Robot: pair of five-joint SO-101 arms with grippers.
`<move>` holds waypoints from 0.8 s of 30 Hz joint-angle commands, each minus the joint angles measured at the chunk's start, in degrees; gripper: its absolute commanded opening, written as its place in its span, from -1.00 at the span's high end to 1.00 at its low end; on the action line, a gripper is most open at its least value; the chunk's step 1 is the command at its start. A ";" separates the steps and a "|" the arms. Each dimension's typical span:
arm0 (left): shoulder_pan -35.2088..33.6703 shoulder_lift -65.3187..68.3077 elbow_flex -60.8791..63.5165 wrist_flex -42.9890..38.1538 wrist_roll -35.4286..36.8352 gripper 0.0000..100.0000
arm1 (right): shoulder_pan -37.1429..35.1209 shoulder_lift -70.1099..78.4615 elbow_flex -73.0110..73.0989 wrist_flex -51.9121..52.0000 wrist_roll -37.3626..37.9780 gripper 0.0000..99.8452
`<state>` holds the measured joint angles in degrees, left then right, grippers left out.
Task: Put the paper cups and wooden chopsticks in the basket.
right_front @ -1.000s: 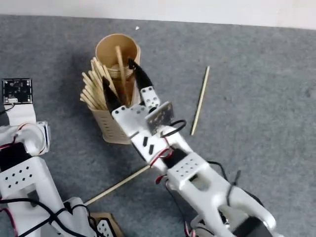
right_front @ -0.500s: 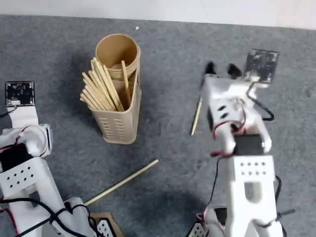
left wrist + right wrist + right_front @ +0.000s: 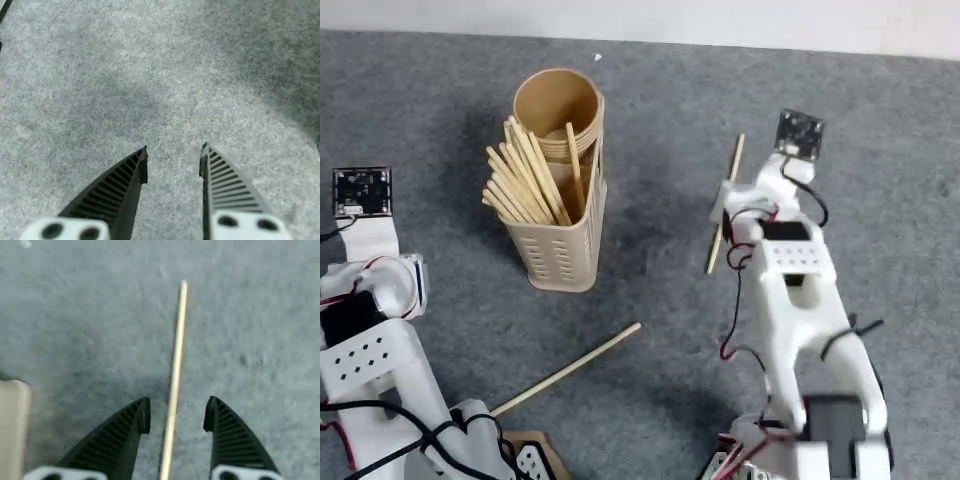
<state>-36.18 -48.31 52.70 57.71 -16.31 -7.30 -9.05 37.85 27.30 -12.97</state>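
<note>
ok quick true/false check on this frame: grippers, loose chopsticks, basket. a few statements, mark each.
1. The right gripper is open, with a chopstick lying between its fingers. True.
2. The left gripper is shut on a chopstick. False: it is open, with bare carpet under it.
3. A second chopstick lies on the carpet outside the basket. True.
4. The basket is empty. False: it holds paper cups and a bundle of chopsticks.
</note>
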 commanded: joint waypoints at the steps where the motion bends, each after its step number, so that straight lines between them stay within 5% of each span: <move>1: -0.31 -0.22 -0.31 -0.53 -0.26 0.60 | -0.40 8.31 -2.68 -1.63 -0.70 0.64; 10: -0.31 -0.66 -0.31 -0.53 -0.26 0.60 | -0.40 24.22 -9.01 -0.13 -0.79 0.64; 24: -0.04 -0.66 -0.31 -0.62 -0.26 0.60 | -3.91 9.89 -7.52 1.71 -1.23 0.64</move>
<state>-36.18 -48.31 52.70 57.71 -16.31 -8.97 5.89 29.76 28.97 -13.41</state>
